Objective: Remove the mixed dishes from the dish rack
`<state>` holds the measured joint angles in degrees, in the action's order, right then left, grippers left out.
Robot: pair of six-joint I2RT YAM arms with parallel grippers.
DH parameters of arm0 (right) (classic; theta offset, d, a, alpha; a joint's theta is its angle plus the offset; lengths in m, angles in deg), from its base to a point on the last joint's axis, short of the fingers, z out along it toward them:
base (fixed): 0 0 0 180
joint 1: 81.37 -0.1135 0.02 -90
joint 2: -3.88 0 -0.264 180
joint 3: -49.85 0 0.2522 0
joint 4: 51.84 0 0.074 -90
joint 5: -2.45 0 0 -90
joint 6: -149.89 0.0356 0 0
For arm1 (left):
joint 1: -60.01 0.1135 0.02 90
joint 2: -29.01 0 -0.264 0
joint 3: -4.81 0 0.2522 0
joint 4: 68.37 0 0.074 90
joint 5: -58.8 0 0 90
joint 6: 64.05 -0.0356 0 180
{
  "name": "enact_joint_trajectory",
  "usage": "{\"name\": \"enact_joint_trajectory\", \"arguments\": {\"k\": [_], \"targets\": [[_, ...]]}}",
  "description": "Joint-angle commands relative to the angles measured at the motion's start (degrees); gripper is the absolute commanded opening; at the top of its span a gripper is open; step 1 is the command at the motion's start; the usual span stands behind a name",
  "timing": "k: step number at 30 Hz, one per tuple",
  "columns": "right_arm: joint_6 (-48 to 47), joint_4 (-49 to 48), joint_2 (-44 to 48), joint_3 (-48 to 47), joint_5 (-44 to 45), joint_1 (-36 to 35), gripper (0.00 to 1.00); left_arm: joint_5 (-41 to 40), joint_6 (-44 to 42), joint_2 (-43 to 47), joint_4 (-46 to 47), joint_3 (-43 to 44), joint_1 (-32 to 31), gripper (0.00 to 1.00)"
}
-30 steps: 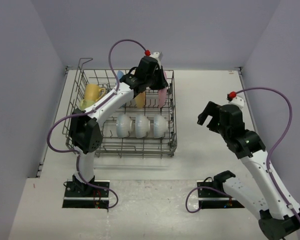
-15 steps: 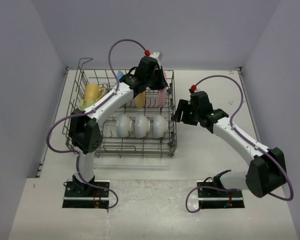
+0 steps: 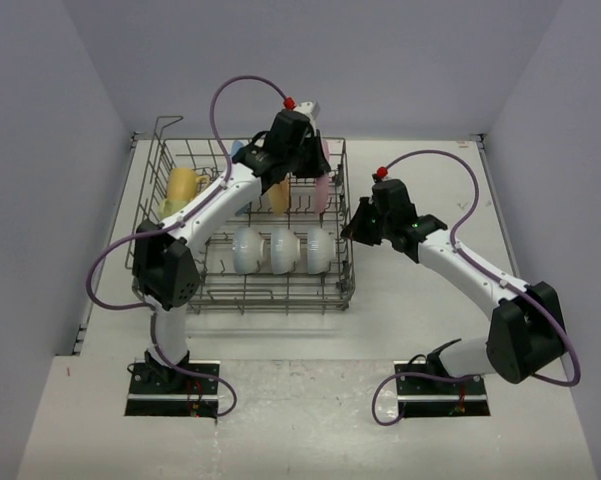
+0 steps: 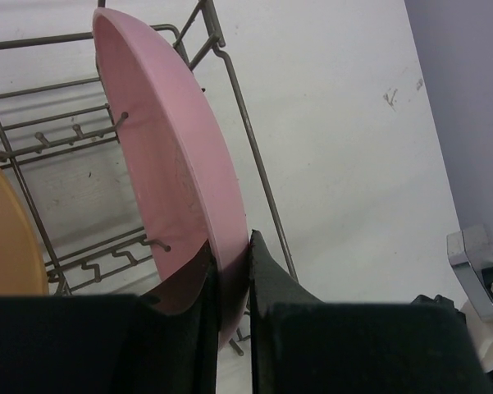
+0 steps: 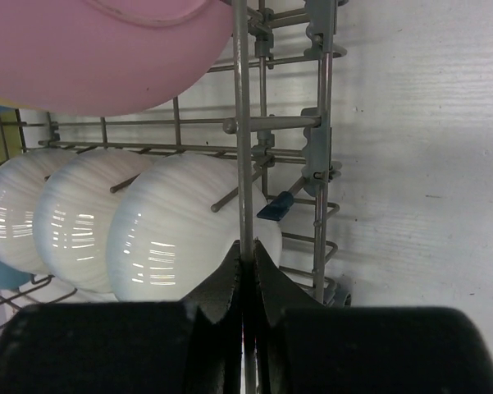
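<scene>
The left tool pinches the pink plate by its rim inside the dish rack. The right tool grips a rack wire. Nothing sits on the table yet, so the bowls, yellow mug and orange plate all await unloading.

Standing here, it reads as a robotics lab test cell: a white table walled left, right and far by plain lavender panels, a cabled left arm and right arm bolted near on black plates, and a lone dish rack as prop.
</scene>
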<state>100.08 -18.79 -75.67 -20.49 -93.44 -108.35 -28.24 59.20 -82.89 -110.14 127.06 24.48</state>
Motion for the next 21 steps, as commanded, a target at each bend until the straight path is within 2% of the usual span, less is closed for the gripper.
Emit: {"name": "enact_joint_trajectory", "arguments": {"k": [1,8,13,17,20,21], "targets": [[3.0,1.5,-3.5,1.5,8.7,0.8,0.00,0.5,-6.1,15.6,11.8,4.8,-0.1,0.00],[5.5,3.2,-4.3,0.9,12.0,0.7,0.00,-10.2,-5.0,21.5,12.6,-2.2,-0.1,0.00],[3.9,2.2,-4.5,0.7,10.1,0.7,0.00,-6.4,-7.3,21.0,13.3,-0.4,-0.2,0.00],[0.9,2.5,-3.1,-1.9,7.7,0.8,0.00,1.2,-15.7,19.2,12.3,3.0,-0.3,0.00],[-1.5,5.0,-0.4,-6.4,8.8,0.8,0.20,2.1,-23.0,19.4,10.9,3.0,-0.6,0.00],[-2.0,5.8,0.4,-9.3,9.1,0.8,0.40,2.1,-24.4,19.6,9.7,2.3,-0.7,0.00]]}}
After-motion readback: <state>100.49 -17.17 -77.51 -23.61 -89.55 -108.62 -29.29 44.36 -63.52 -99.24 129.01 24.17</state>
